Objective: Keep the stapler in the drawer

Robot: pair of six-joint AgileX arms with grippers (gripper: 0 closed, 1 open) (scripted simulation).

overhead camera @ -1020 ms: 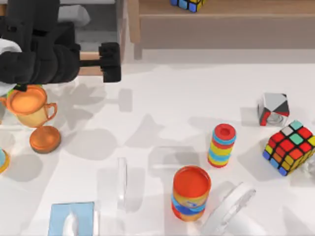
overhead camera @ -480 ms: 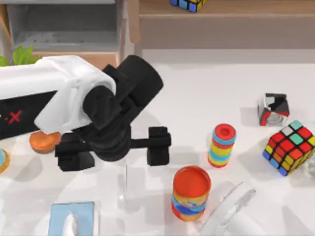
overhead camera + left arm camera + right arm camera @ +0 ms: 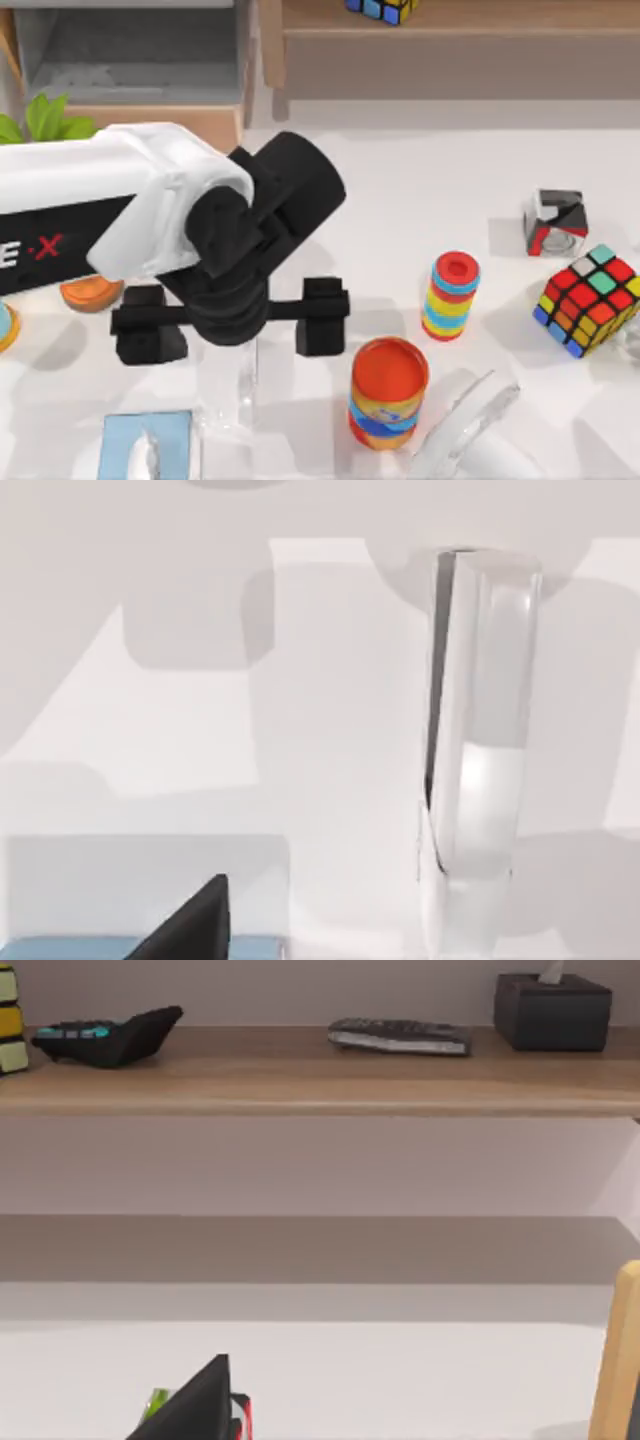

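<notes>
Top view: my left gripper [image 3: 232, 323] hovers wide open, empty, above the stapler [image 3: 246, 385]; I should descend centred, straddling its slim sides.

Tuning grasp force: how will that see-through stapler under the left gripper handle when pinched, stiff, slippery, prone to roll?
The stapler looks like a straight, slim bar with flat sides, so it is probably stiff and unlikely to roll. Its glossy clear surface suggests it may slip between pads. The left gripper hangs over it with jaws wide apart, so a pinch across the narrow width seems workable.
</notes>
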